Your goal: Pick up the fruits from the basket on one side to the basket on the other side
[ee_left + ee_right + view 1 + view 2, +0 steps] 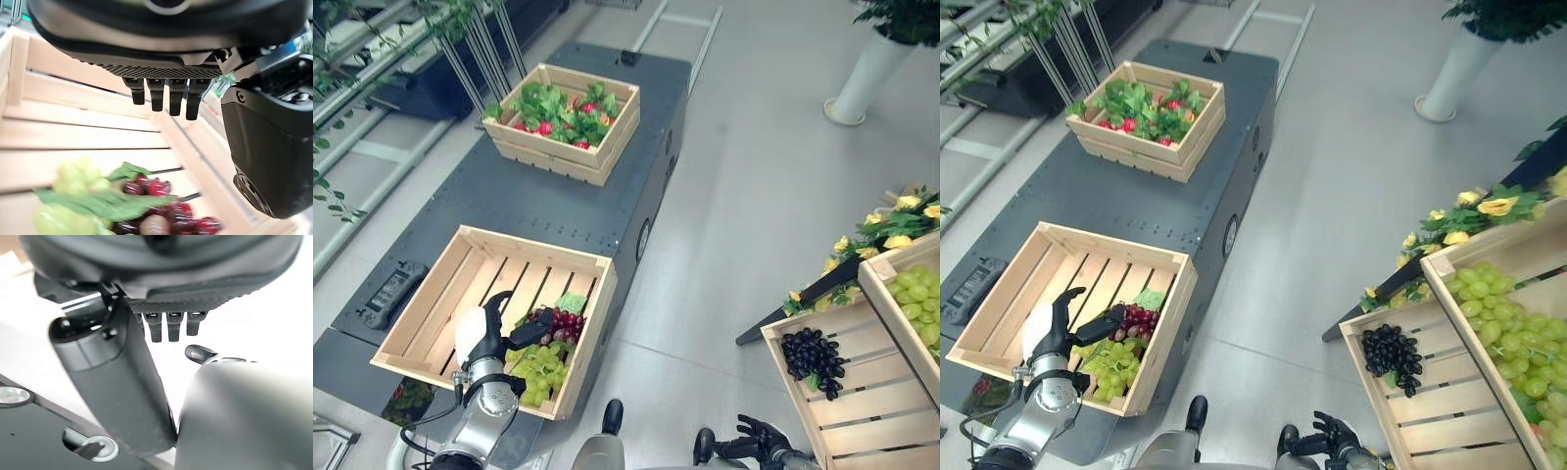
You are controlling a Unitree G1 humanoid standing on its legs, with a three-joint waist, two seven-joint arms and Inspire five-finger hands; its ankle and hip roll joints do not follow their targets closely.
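We look down on a pale grey tiled floor (754, 196), glossy under even light. A long dark grey tabletop (538, 196) runs away from us, its side panel bearing round openings. A white conical planter (862, 78) with green foliage stands far right. Grey metal rails (372, 127) line the floor at left, where thin leafy branches (333, 186) hang in.

Bare slats left of grapes (540, 370), crate wall (588, 331) right
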